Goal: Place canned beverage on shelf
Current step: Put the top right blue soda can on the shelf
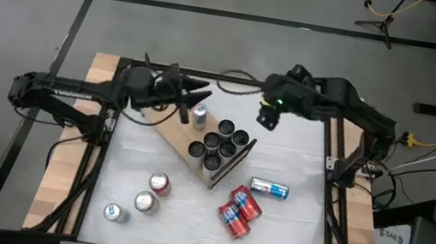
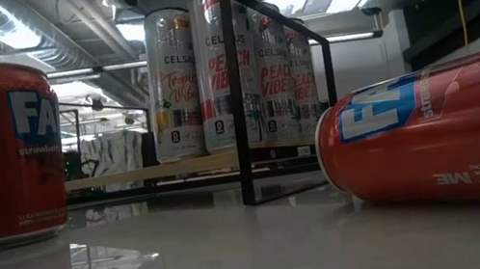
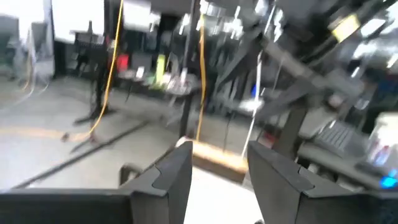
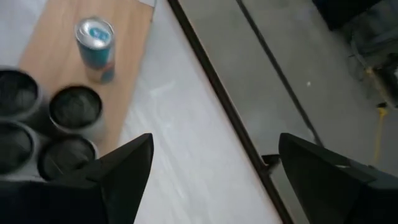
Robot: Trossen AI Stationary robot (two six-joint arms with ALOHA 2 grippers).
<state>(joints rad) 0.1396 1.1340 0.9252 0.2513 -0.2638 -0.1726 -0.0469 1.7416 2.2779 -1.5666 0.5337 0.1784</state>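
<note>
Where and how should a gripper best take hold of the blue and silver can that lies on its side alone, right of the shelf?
Grip the blue and silver can across the middle of its round body, coming straight down from above. It lies flat on the white tabletop, long axis left to right, so the fingers should close across its width. The red cans lie close below, so I would keep clear of them.

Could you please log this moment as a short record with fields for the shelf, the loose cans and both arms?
shelf: wood board on black wire frame, angled on table
on shelf: six dark-topped cans clustered, one blue can standing apart
loose cans: three upright, three lying
left gripper: empty, beside blue can
right gripper: jaws open, empty, above table
</note>
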